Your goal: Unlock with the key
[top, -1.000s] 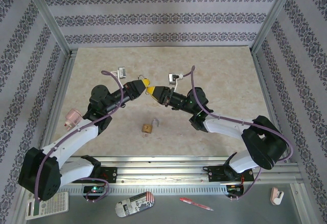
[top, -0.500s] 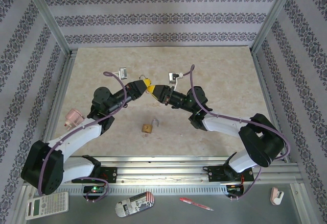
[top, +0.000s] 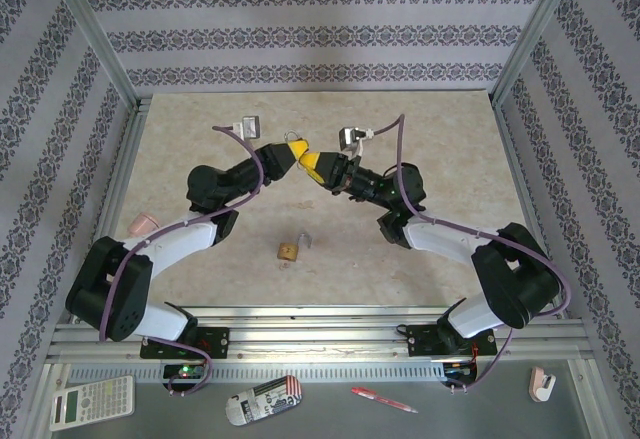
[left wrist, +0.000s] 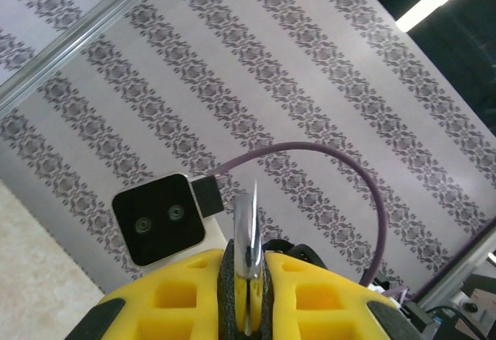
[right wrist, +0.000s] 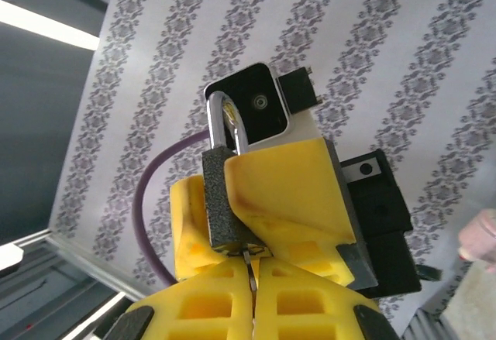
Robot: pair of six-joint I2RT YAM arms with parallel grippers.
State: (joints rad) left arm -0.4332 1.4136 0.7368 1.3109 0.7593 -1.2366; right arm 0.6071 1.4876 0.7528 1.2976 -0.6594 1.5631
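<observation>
From above, the left gripper [top: 296, 146] and the right gripper [top: 310, 160] are meeting tip to tip in the air. A brass padlock [top: 290, 250] is lying on the table [top: 440, 149], well apart from both sets of fingertips.

On the left wrist, the fingers are pinching another padlock [left wrist: 248, 228], and its silvery shackle is sticking out past their tips.

On the right wrist, the right fingers are pressing fully together. Just beyond them the padlock's shackle is showing as a silver loop in the left fingers.
</observation>
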